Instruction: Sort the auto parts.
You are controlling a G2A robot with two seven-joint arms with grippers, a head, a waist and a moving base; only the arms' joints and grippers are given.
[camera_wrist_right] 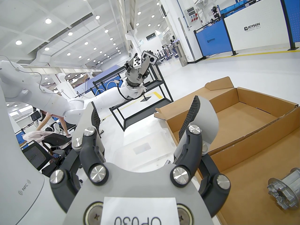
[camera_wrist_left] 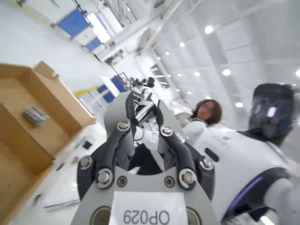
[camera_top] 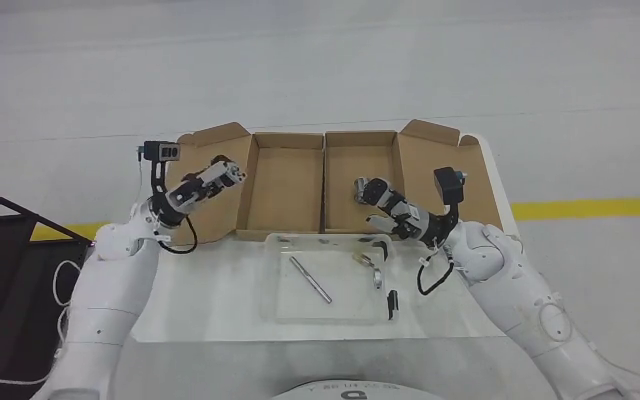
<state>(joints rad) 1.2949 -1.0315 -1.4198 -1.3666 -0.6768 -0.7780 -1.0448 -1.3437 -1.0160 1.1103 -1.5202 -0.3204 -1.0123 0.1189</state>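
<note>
1. The left jaws are closed on a shiny metal rod (camera_wrist_left: 140, 115), pinched between the pads with one end poking out. The rod is smooth and round, so it could swivel or slip free if the arm swings sharply.
2. In the top view those jaws hang over the outer flap (camera_top: 205, 150) of the left box (camera_top: 285, 195), not over its floor. If they let go there, the rod would likely roll down the flap onto the desk (camera_top: 190, 300).
3. The right jaws are spread wide with nothing between them, above the right box (camera_top: 355, 160). A toothed metal hub (camera_wrist_right: 282, 193) lies on that box's floor. Coming down carelessly could knock the hub or catch the box wall.
4. A second rod (camera_top: 310, 279) and small parts (camera_top: 373, 265) wait in the clear tray (camera_top: 285, 305). A clumsy reach could scatter them.
</note>
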